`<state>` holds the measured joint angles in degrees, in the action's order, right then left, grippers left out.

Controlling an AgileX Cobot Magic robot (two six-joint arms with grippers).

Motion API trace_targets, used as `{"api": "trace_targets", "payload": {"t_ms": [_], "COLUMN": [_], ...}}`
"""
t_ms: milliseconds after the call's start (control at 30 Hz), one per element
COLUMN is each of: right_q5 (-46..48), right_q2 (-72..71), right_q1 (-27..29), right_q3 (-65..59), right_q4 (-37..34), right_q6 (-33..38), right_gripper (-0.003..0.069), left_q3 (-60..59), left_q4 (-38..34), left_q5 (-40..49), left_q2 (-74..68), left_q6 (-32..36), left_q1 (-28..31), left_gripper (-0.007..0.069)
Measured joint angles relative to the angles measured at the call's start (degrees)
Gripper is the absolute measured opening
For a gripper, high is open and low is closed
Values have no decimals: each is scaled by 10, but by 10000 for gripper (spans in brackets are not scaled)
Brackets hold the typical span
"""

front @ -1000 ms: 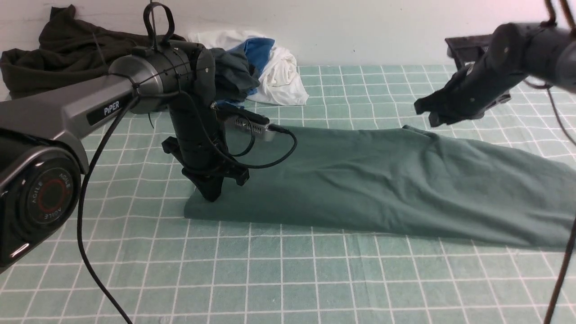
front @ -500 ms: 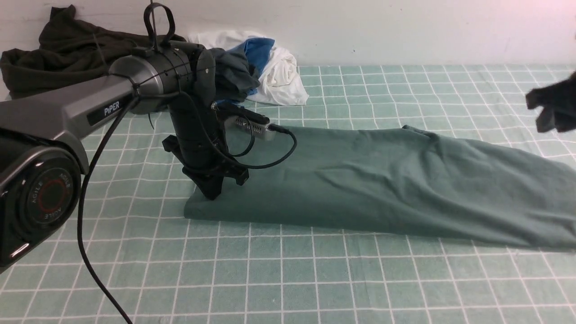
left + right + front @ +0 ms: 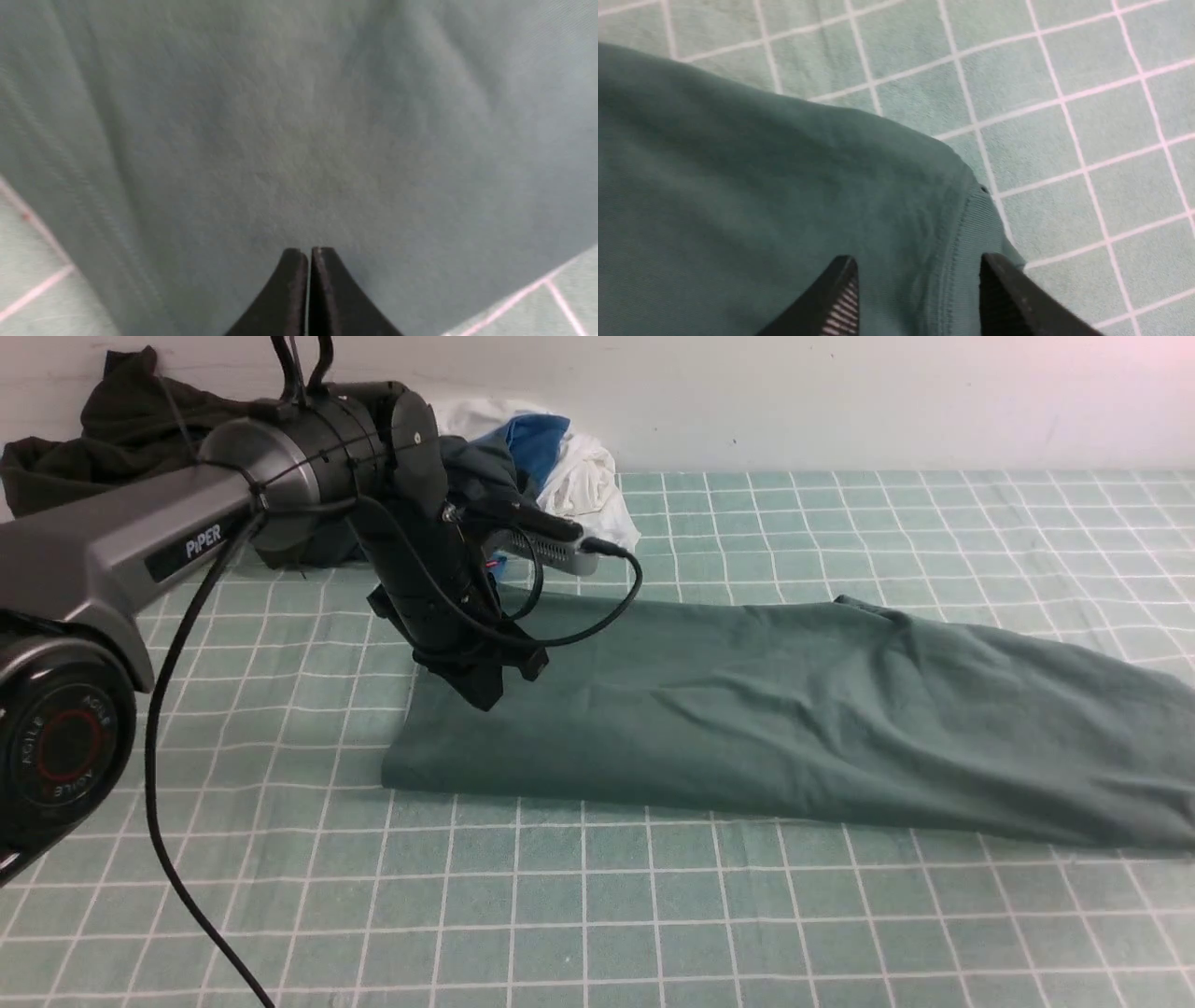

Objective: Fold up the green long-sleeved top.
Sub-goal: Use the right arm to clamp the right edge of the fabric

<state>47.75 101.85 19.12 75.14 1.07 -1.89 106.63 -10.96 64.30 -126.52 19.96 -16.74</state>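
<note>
The green long-sleeved top [image 3: 794, 709] lies folded into a long flat band across the checked cloth, running from the centre left to the right edge. My left gripper [image 3: 485, 695] hangs just above the top's left end, jaws shut and empty. The left wrist view shows its closed fingertips [image 3: 308, 254] over plain green fabric [image 3: 299, 140]. My right gripper is out of the front view. In the right wrist view it is open [image 3: 917, 263] over the top's ribbed edge [image 3: 971, 233] at a corner of the garment [image 3: 784, 186].
A pale-green checked cloth [image 3: 653, 915] covers the table. A very dark olive garment [image 3: 112, 439] lies at the back left. A white and blue pile of clothes [image 3: 560, 467] with a grey-blue piece sits behind my left arm. A wall stands behind.
My left gripper has lifted off the top's left end and moved back and up. My right arm has swung out of the front view to the right.
</note>
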Motion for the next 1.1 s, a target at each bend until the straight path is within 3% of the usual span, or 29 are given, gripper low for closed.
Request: {"api": "trace_targets", "payload": {"t_ms": [33, 100, 233, 600, 767, 967, 1100], "right_q5": [0, -3, -17, -49, -51, -44, 1], "right_q2": [4, 33, 83, 135, 135, 134, 115], "right_q1": [1, 14, 23, 24, 24, 24, 21], "right_q3": [0, 0, 0, 1, 1, 4, 26], "right_q4": [1, 14, 26, 10, -23, -56, -39], "right_q6": [-2, -10, -20, -21, 10, 65, 73], "right_gripper": [374, 474, 559, 573, 414, 86, 54], "left_q3": [0, 0, 0, 0, 0, 0, -1], "left_q4": [0, 0, 0, 0, 0, 0, 11], "left_q5": [1, 10, 23, 29, 29, 30, 40], "left_q2": [-3, -22, -37, -38, -38, -37, -20], "left_q6": [1, 1, 1, 5, 9, 28, 29], "left_q1": [0, 0, 0, 0, 0, 1, 9], "left_gripper": [-3, -3, -3, -3, -3, -3, -3]}}
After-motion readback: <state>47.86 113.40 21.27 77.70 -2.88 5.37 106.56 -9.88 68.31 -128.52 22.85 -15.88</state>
